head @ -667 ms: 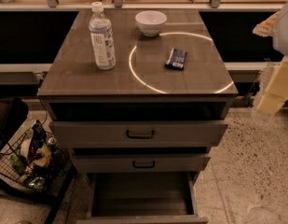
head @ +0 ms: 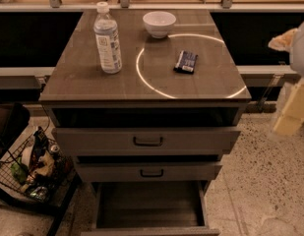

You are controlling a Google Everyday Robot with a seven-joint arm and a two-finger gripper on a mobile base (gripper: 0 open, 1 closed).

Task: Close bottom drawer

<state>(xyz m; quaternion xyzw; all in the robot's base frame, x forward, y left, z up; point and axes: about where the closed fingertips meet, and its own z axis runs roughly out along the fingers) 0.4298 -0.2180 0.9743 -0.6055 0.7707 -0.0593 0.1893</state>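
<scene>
The bottom drawer (head: pixel 149 208) is the lowest of three grey-brown drawers in the cabinet (head: pixel 141 82). It is pulled far out toward me and its deep box looks empty. Its front panel (head: pixel 151 231) is cut off by the lower edge of the view, and its handle is out of view. The middle drawer (head: pixel 149 172) and the top drawer (head: pixel 147 140) stick out a little. My gripper (head: pixel 291 109) shows as a pale cream shape at the right edge, beside the cabinet, higher than its top and apart from all the drawers.
On the cabinet top stand a water bottle (head: pixel 107 38), a white bowl (head: pixel 159 23) and a dark snack packet (head: pixel 186 62). A wire basket (head: pixel 31 168) of clutter sits on the floor at the left. Speckled floor (head: pixel 259 191) lies to the right.
The pale arm and gripper at the right edge have dropped a little lower. The cabinet, its drawers and the things on top have not moved.
</scene>
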